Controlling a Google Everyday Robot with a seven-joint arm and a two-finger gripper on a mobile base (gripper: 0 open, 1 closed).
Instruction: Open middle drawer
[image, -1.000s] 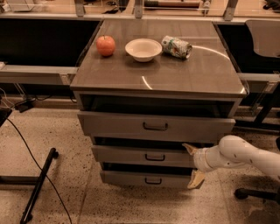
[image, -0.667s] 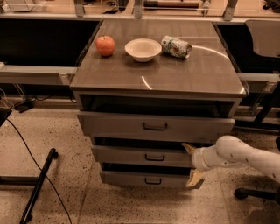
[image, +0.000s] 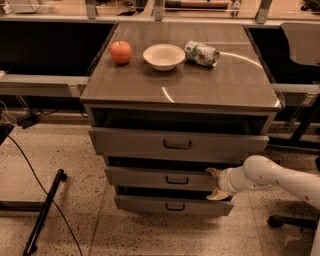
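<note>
With the gripper (image: 216, 184) spread apart across the right end of the middle drawer (image: 150, 176), away from its handle (image: 177, 180), the drawer could be skewed and jammed, or the grip lost.

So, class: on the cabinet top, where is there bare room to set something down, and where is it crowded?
Bare: the whole front half of the cabinet top, forward of the apple, bowl and can. Crowded: the back row. The gripper sits at the right end of the middle drawer.
</note>
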